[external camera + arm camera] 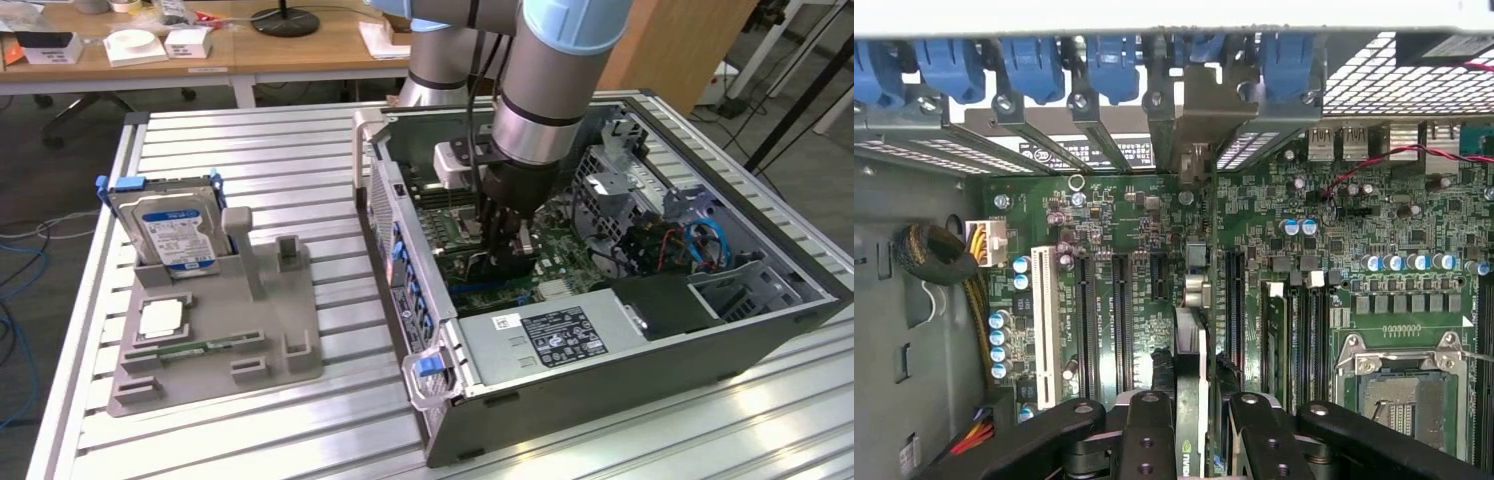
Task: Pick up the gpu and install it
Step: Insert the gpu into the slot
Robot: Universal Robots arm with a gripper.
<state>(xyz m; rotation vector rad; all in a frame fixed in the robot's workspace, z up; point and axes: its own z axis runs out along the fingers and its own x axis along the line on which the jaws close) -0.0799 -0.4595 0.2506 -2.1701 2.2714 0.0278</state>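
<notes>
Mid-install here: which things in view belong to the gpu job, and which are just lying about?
Job:
- gpu, edge-on between the gripper fingers, over the motherboard slots
- open computer case

Lying about:
- hard drive standing in the grey holder
- processor chip on that holder
- narrow green memory stick beside it

Slatted metal counter (267,140), carrying an open computer case (641,370) toward the exterior view's right and a grey parts holder (214,340) toward the left, apart from each other.
</notes>
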